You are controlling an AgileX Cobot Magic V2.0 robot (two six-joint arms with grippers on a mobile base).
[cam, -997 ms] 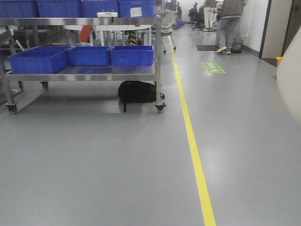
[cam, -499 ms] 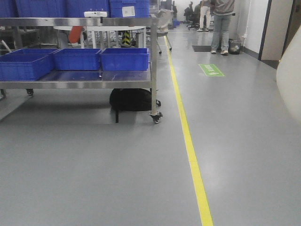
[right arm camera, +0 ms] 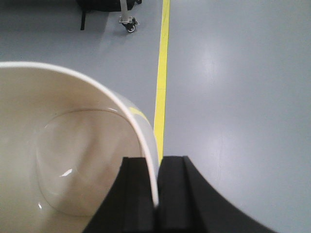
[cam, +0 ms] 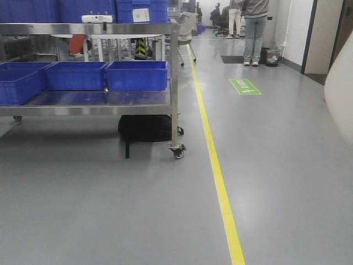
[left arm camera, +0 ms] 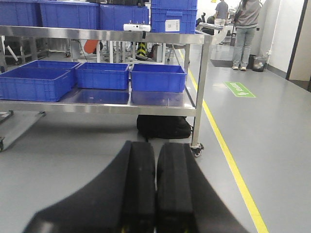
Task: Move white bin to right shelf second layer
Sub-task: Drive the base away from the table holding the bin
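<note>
The white bin [right arm camera: 63,160] fills the left of the right wrist view, its cream inside empty. My right gripper [right arm camera: 156,165] is shut on its thin rim, one finger inside and one outside, holding it above the grey floor. The bin's outer wall shows as a cream curve at the right edge of the front view [cam: 341,99]. My left gripper [left arm camera: 156,150] is shut and empty, held above the floor, pointing at a steel cart. The right shelf second layer with roller rails is out of view.
A wheeled steel cart [cam: 110,104] with blue crates [cam: 137,75] stands ahead left, a black bag [cam: 144,127] under it. A yellow floor line [cam: 216,171] runs forward past its caster [cam: 177,152]. People [cam: 255,27] stand far down the aisle.
The cart, bag and yellow line have slid left and nearer in the front view, so the base has moved forward and turned right. The bin stays at the right edge.
</note>
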